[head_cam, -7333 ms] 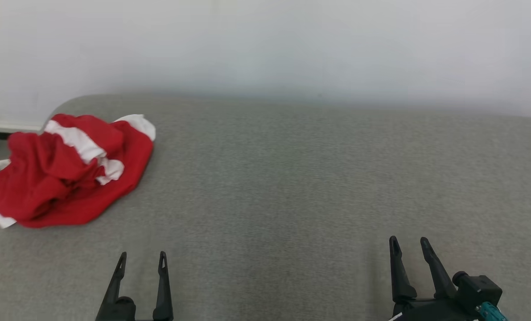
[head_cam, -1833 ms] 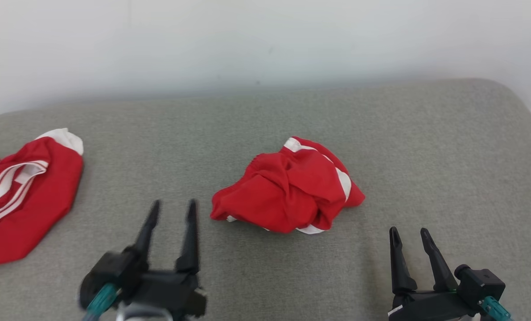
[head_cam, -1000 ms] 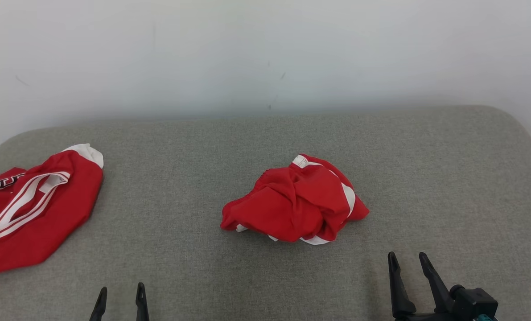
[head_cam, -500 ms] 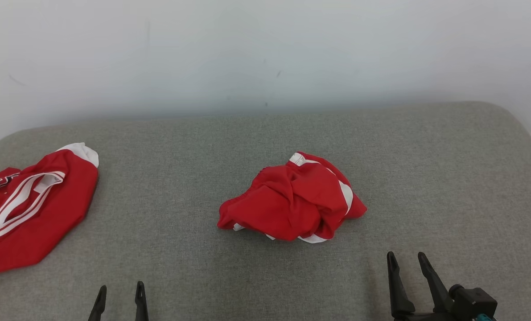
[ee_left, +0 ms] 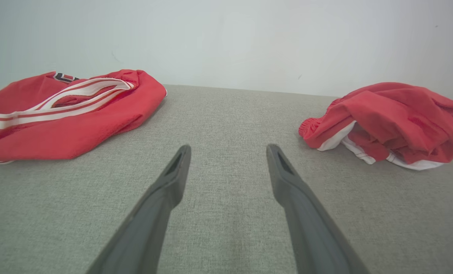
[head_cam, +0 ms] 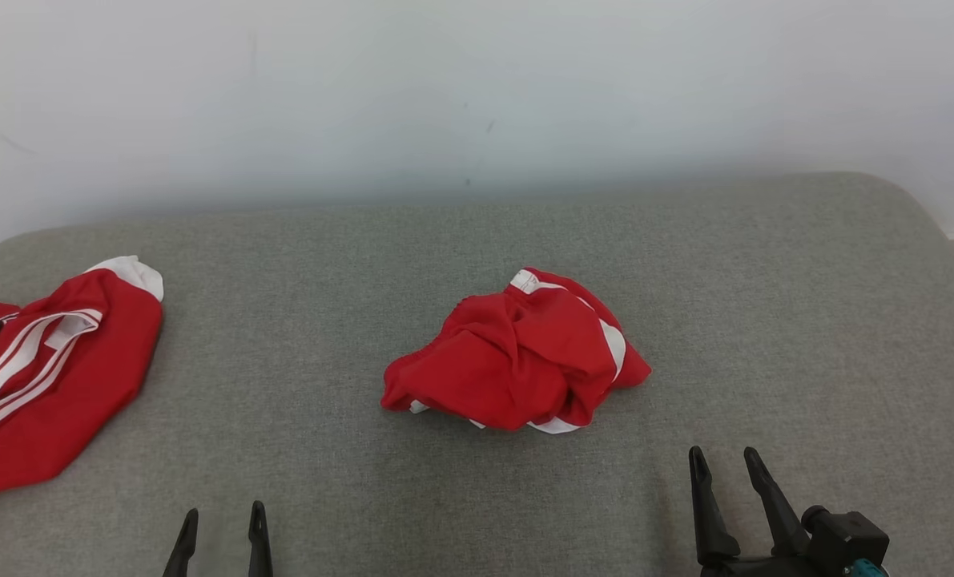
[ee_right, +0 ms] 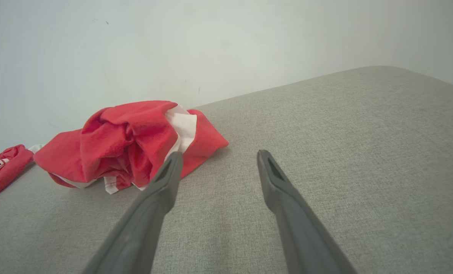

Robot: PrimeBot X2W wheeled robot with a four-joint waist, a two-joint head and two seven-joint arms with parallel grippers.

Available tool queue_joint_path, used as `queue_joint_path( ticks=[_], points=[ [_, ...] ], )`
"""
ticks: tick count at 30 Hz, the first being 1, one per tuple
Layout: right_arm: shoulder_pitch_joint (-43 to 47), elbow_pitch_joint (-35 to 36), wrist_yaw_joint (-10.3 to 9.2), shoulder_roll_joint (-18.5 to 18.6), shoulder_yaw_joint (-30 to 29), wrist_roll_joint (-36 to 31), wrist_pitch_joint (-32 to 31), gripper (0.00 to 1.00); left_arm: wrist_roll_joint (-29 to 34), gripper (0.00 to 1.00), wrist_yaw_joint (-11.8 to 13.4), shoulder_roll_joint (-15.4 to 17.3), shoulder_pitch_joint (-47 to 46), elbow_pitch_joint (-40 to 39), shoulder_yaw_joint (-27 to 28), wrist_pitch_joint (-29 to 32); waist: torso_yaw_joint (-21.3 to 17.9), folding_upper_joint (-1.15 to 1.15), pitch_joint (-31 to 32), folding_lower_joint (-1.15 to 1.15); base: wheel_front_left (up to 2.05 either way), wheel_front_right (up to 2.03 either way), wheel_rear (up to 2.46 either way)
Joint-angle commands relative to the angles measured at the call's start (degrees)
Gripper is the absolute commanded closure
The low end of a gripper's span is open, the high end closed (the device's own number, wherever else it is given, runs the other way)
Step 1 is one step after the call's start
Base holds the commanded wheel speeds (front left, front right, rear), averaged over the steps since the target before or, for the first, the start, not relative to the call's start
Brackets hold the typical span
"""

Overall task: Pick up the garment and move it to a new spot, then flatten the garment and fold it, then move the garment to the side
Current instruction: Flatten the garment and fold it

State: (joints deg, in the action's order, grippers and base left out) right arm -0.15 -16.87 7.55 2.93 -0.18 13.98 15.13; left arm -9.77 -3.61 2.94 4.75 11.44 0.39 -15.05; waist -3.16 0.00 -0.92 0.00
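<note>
The crumpled red garment (head_cam: 517,361) lies in the middle of the frame on the grey cushion (head_cam: 765,280). A second red garment (head_cam: 44,385) is at the left edge. The left gripper (head_cam: 224,513) and right gripper (head_cam: 723,454), at the bottom, are both spread wide and empty. I think the flattening is in hand: next, both must reach its edges and pinch one layer.

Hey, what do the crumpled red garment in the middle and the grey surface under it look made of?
The crumpled red garment: soft, matte fabric, probably a light sports knit; it bunches in loose folds, with white trim. The grey surface: matte woven upholstery-like cloth, judging by its fine speckled grain and rounded, padded-looking corners.
</note>
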Motion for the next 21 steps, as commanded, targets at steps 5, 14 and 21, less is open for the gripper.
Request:
queue_joint_path(
  ticks=[5,14,21],
  points=[
    [-0.50,0.28,-0.12,-0.08,0.26,0.66,0.03,0.00,-1.08,0.00,-0.30,-0.08,-1.89,0.85,-0.58,-0.19,-1.15,0.00,-1.02,0.00,0.00,0.00,0.00],
    [-1.37,0.25,-0.12,-0.09,1.05,1.38,0.03,0.00,-2.89,0.00,-2.16,0.93,-11.27,4.68,-2.33,1.05,-3.66,0.00,-2.13,0.00,0.00,0.00,0.00],
    [-2.35,0.43,-0.12,-0.09,1.76,2.31,0.03,0.00,-5.70,0.00,-3.60,2.85,-28.04,13.39,-7.47,14.34,-8.15,0.00,-3.79,0.00,0.00,0.00,0.00]
  ],
)
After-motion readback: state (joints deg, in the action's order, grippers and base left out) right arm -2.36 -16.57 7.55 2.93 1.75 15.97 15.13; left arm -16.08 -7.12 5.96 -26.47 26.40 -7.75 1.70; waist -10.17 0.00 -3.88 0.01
